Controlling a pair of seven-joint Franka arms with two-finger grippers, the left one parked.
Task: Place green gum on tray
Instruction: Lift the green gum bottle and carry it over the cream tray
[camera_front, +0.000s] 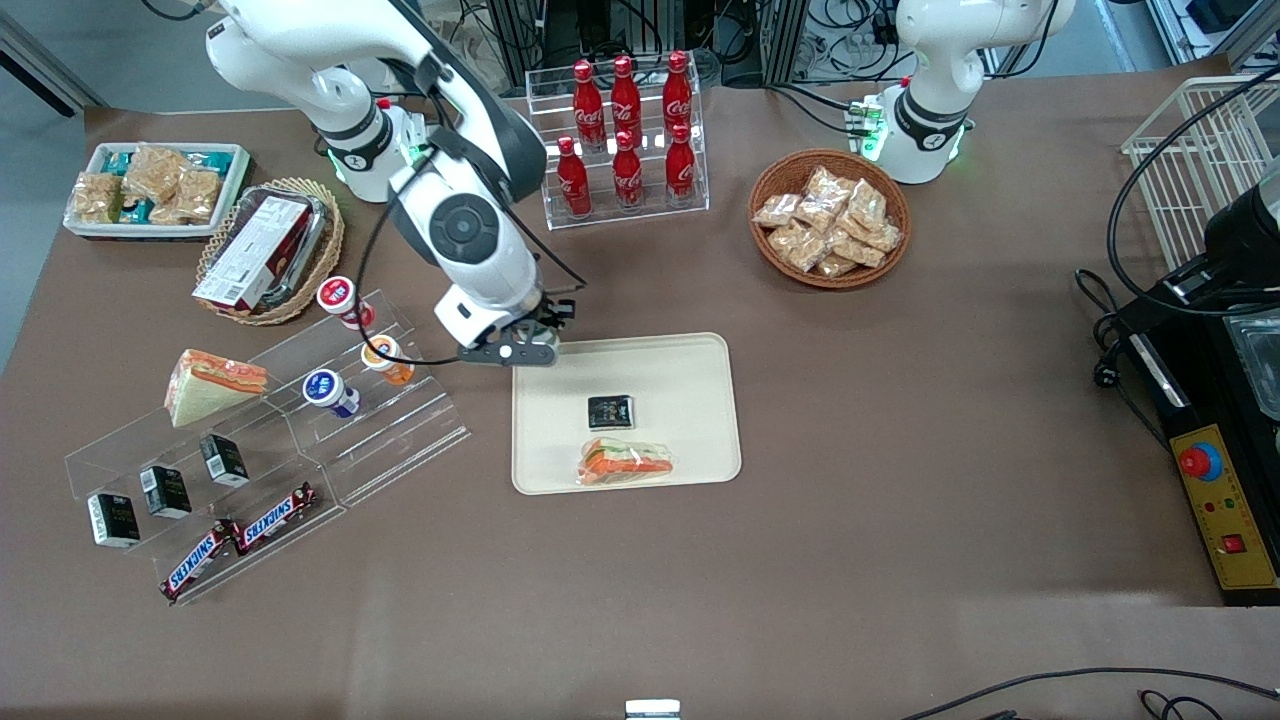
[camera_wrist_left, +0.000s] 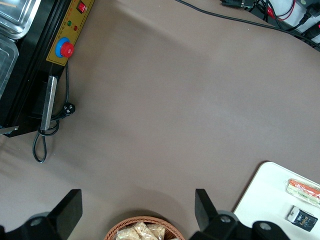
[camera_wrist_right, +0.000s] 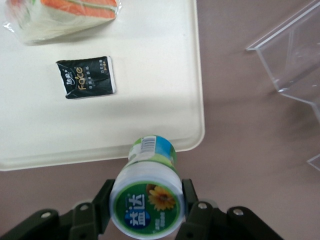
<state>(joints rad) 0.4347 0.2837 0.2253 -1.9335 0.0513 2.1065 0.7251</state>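
Observation:
My gripper (camera_wrist_right: 146, 197) is shut on the green gum (camera_wrist_right: 148, 192), a small bottle with a white lid ringed in green, held by its sides between both fingers. It hangs above the brown table right at the rim of the cream tray (camera_wrist_right: 150, 125), at the tray corner nearest the clear rack. In the front view the gripper (camera_front: 512, 350) is over that corner of the tray (camera_front: 690, 400); the gum is hidden there under the hand. On the tray lie a black packet (camera_front: 610, 411) and a wrapped sandwich (camera_front: 626, 462).
A clear stepped rack (camera_front: 300, 440) beside the tray holds red-, orange- and blue-lidded bottles (camera_front: 330, 390), a sandwich, black boxes and Snickers bars. A cola bottle rack (camera_front: 625, 140) and a snack basket (camera_front: 830, 218) stand farther from the camera.

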